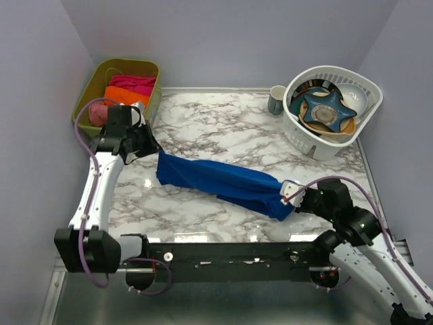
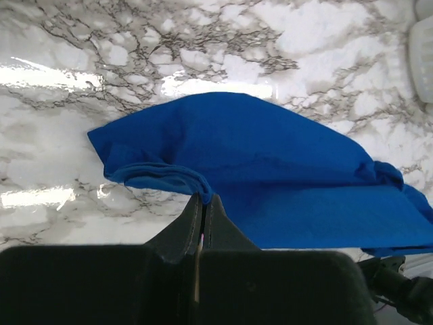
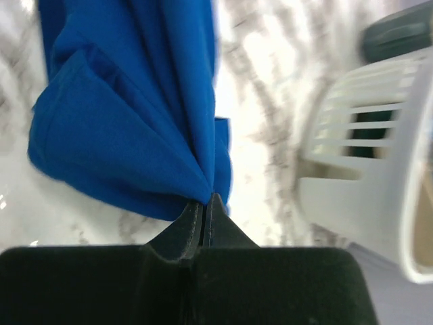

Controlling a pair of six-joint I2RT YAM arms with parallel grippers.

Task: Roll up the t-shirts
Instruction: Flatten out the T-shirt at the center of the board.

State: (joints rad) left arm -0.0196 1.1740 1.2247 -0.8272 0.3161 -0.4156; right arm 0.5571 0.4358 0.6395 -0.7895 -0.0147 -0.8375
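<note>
The royal-blue t-shirt [image 1: 223,181] stretches as a long band across the marble table, from upper left to lower right. My left gripper [image 1: 153,150] is shut on its left end, pinching a fold of blue cloth [image 2: 169,177] at my fingertips [image 2: 203,201]. My right gripper [image 1: 291,196] is shut on its right end, where gathered blue cloth [image 3: 128,115] runs into my closed fingertips [image 3: 207,201]. The cloth is lifted a little at both ends. Its chest print is hidden. Pink [image 1: 100,112], orange [image 1: 125,95] and magenta [image 1: 133,84] rolls lie in the bin.
An olive-green bin [image 1: 150,76] stands at the back left, beside my left arm. A white basket [image 1: 338,145] with dishes stands at the back right, and it shows in the right wrist view [image 3: 379,203]. A grey-green cup [image 1: 277,100] stands left of it.
</note>
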